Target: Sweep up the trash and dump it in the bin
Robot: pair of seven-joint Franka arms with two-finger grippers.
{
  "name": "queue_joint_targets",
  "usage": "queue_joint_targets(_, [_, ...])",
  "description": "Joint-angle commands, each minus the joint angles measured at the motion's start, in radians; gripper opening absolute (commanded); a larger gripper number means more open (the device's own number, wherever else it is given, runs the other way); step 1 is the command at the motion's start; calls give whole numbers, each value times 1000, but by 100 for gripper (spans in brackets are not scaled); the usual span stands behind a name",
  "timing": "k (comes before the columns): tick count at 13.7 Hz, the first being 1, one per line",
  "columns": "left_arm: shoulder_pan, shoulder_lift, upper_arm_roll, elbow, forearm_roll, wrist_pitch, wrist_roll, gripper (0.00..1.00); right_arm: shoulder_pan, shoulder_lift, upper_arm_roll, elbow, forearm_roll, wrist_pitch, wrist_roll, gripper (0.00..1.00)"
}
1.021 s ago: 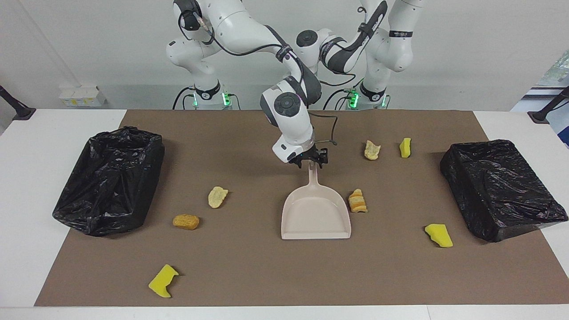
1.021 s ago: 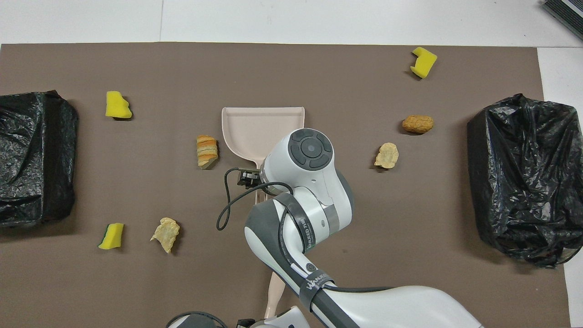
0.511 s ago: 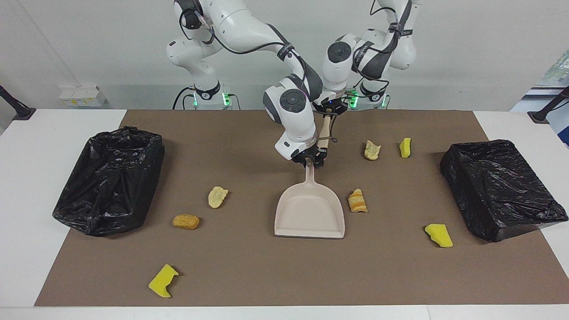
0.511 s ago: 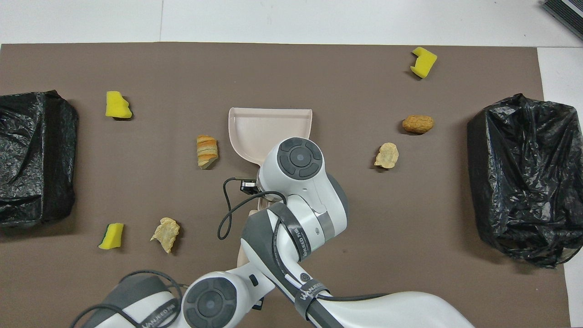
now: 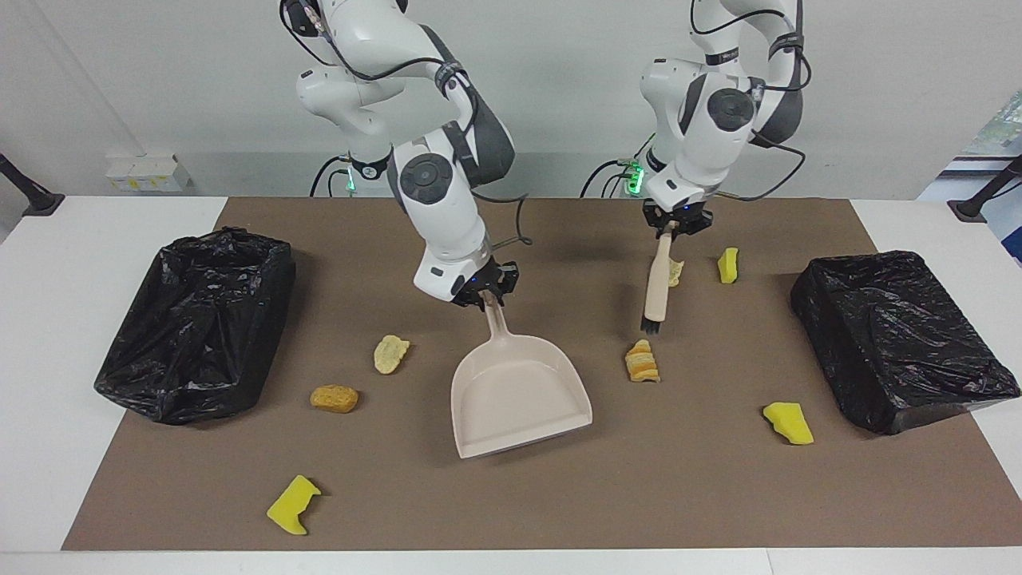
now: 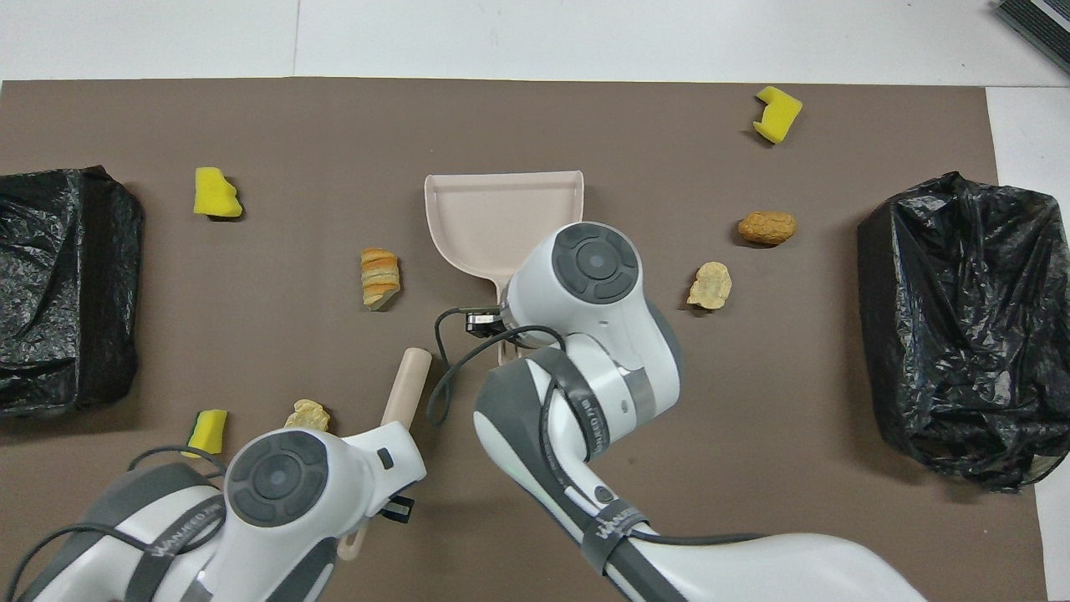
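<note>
Both tools are now lifted apart and ready for sweeping. The right end effector [image 5: 485, 292], clenched on the handle of the beige dustpan [image 5: 519, 395], has carried the pan toward the right arm's end of the table [image 5: 48, 335] and tilted it, mouth turned away from the robots; half a second ago it sat squarely beside the striped pastry piece [image 5: 642, 361]. The left end effector [image 5: 669, 226], which a moment before already held its tool near the pan's handle, still grips the top of a hand brush [image 5: 655, 283] hanging bristles down just above that pastry piece. All seven scraps of trash remain scattered on the brown mat [image 5: 511, 495], none in the pan or in either black-lined bin [image 5: 196, 319] [image 5: 898, 335]. Sweeping proper appears not yet begun; the striped piece looks the likely first target.
</note>
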Motion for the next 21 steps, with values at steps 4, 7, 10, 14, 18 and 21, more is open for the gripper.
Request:
queue_joint_targets(4, [239,363,-14,400,22,90,384,0,-70,-42,13,-24,-227,-108,-485,0])
queue_joint_targets(7, [328,549,-14,627,38,113,459,0,-104,-54,15,-45,-246,-134,-664,0])
queue_joint_targets(10, [374,693,-14,792,99,119,501,0,-108,-68,13,-70,-250,-135,-871,0])
queue_joint_targets(14, [422,801,-14,919,122,112,605,0,-58,-106,15,-144,-302,-83,-951,0])
queue_joint_targets(18, [378,747,-15,789,142,64,608,0,-27,-111,15,-150,-361,-76,-953,0])
queue_joint_targets(21, [335,674,-17,711,137,-55,592,0,-33,-126,15,-180,-361,-80,-962,0])
